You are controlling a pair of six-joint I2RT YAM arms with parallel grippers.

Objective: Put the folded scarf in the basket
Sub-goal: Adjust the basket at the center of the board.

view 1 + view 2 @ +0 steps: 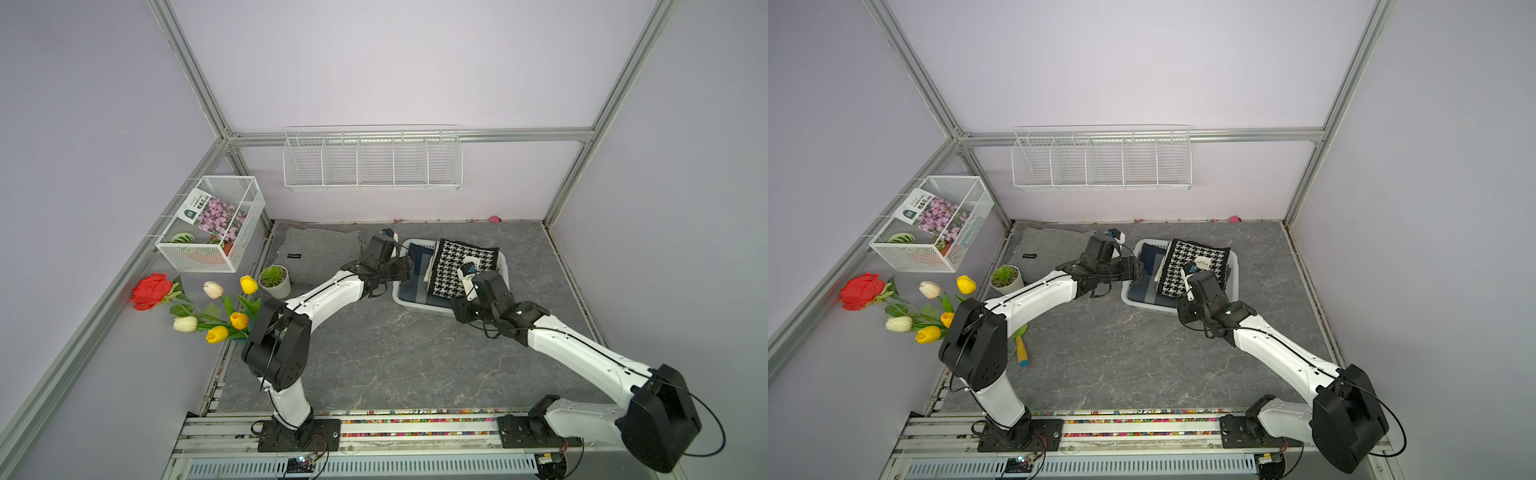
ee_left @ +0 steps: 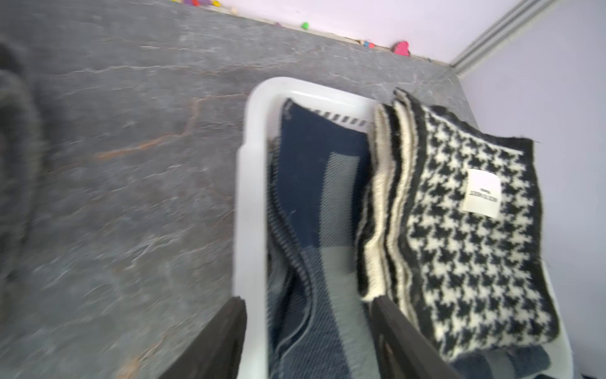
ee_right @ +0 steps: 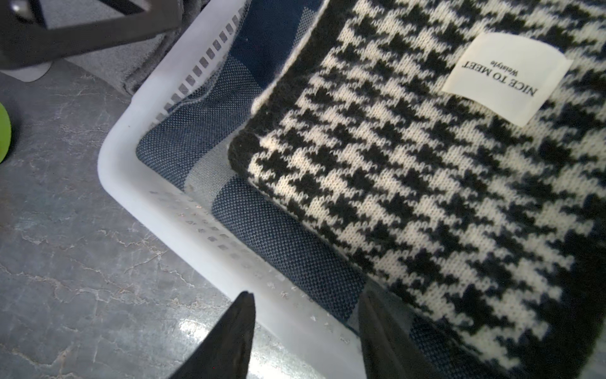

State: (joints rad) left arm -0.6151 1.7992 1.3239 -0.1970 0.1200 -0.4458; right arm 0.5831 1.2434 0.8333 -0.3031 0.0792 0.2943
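Observation:
The white plastic basket (image 1: 422, 308) (image 1: 1144, 305) stands on the grey table at the back right. A folded black-and-white houndstooth scarf (image 1: 453, 257) (image 1: 1192, 257) (image 2: 459, 249) (image 3: 426, 197) lies in it on a navy scarf (image 2: 314, 170) (image 3: 278, 242), leaning toward the basket's right side. My left gripper (image 1: 409, 266) (image 2: 308, 300) is open at the basket's left rim (image 2: 251, 197), one finger outside it and one inside beside the houndstooth scarf. My right gripper (image 1: 459, 309) (image 3: 306, 293) is open astride the near wall (image 3: 131, 183). Neither holds anything.
A grey folded cloth (image 1: 320, 253) lies at the back left, with a small potted succulent (image 1: 274, 280) in front of it. Artificial flowers (image 1: 208, 307) lie at the left edge. A wire-mesh box (image 1: 212, 228) and a long wire rack (image 1: 372, 160) hang on the walls.

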